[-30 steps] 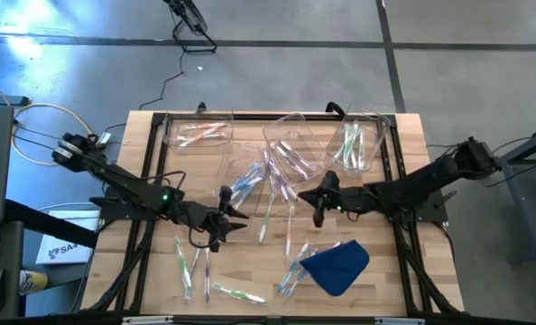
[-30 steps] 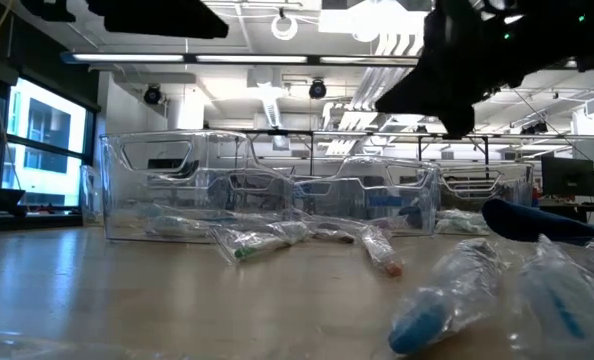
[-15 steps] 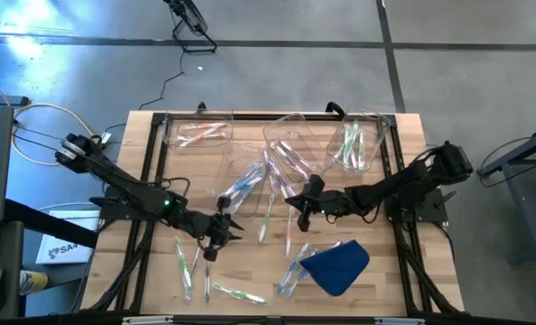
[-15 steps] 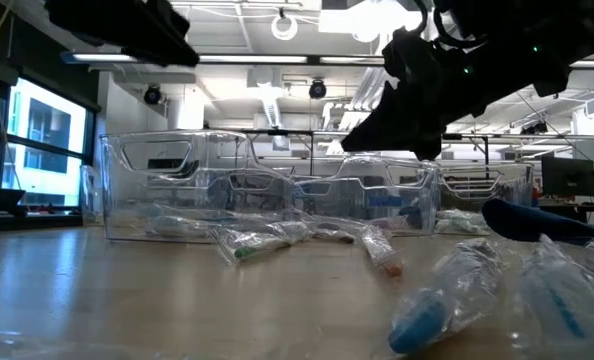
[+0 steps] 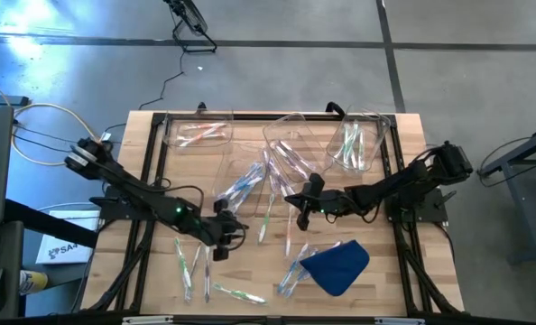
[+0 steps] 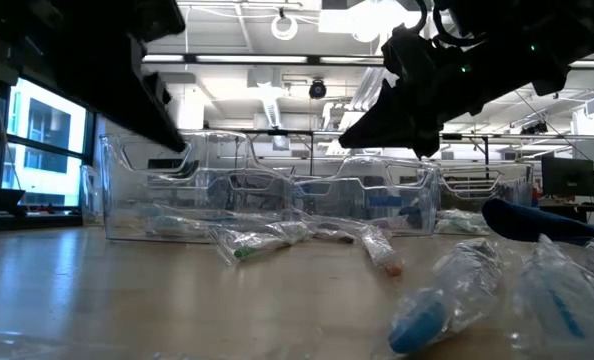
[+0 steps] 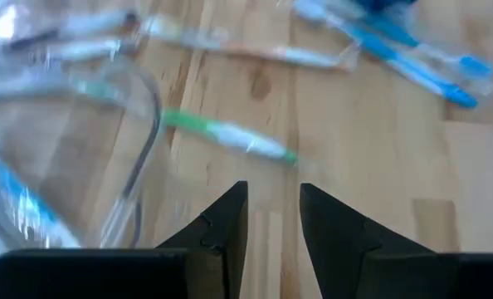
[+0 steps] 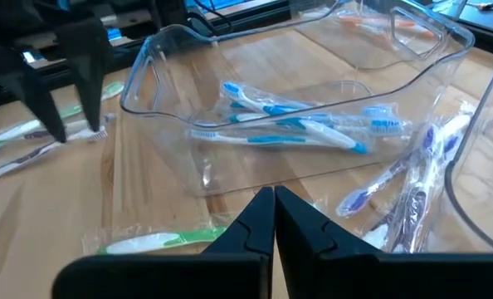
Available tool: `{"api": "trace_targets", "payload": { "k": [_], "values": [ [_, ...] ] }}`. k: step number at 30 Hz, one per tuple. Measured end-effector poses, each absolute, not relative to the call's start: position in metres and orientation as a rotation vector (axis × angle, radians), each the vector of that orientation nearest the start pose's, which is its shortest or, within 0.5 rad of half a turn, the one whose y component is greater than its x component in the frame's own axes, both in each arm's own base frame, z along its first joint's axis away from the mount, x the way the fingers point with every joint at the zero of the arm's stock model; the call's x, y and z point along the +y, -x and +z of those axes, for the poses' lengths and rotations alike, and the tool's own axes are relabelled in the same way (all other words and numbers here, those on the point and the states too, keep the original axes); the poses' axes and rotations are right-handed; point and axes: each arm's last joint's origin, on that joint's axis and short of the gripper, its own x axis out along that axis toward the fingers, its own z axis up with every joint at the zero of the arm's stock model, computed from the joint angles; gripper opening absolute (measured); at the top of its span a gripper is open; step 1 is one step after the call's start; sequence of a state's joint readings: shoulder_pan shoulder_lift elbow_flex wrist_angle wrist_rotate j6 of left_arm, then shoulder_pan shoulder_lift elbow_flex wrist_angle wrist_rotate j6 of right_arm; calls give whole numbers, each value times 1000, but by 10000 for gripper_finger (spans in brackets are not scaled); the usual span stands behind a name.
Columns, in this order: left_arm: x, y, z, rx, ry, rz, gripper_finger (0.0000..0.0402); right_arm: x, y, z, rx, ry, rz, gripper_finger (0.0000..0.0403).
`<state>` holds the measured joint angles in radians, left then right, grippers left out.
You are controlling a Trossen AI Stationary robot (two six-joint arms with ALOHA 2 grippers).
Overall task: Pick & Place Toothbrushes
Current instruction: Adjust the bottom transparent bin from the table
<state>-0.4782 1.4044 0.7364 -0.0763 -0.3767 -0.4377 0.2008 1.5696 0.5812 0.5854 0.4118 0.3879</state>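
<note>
Wood table [image 5: 250, 271], near edge: you still have loose toothbrushes here [image 5: 185, 266], several in clear wrappers, lying flat and unsorted.
Blue cloth [image 5: 337, 265]: it lies beside more wrapped brushes [image 5: 292, 271]; leave it.
Left gripper [image 5: 221, 242]: you see it over the near-left scatter, fingers partly spread with bare wood between them in the left wrist view; it holds nothing.
Right gripper [image 5: 297, 209]: it hovers mid-table, fingers pressed together and empty.
Middle bin [image 8: 313, 116]: blue brushes [image 8: 296, 124] lie inside; more lie strewn beside it.
Far bins: the left bin [image 5: 196, 133] and right bin [image 5: 356, 144] each hold a few brushes.
Progress, as a judgement: partly done; most of the loose brushes remain for you to place.
</note>
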Motion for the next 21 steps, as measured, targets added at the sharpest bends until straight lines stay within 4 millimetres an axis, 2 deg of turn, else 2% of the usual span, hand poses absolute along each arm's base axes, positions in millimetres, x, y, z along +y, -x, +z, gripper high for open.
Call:
{"api": "trace_targets", "payload": {
  "k": [4, 11, 17, 21],
  "values": [
    [-115, -248, 185, 742, 135, 134, 106, 47, -288, 159, 338, -260, -279, 4],
    [-111, -249, 177, 717, 21, 270, 106, 47, -288, 159, 339, -246, -272, 4],
    [-98, -252, 176, 741, 2, 318, 106, 47, -288, 158, 353, -238, -250, 4],
    [-85, -251, 171, 823, -5, 345, 106, 47, -287, 157, 369, -234, -253, 4]
  ]
}}
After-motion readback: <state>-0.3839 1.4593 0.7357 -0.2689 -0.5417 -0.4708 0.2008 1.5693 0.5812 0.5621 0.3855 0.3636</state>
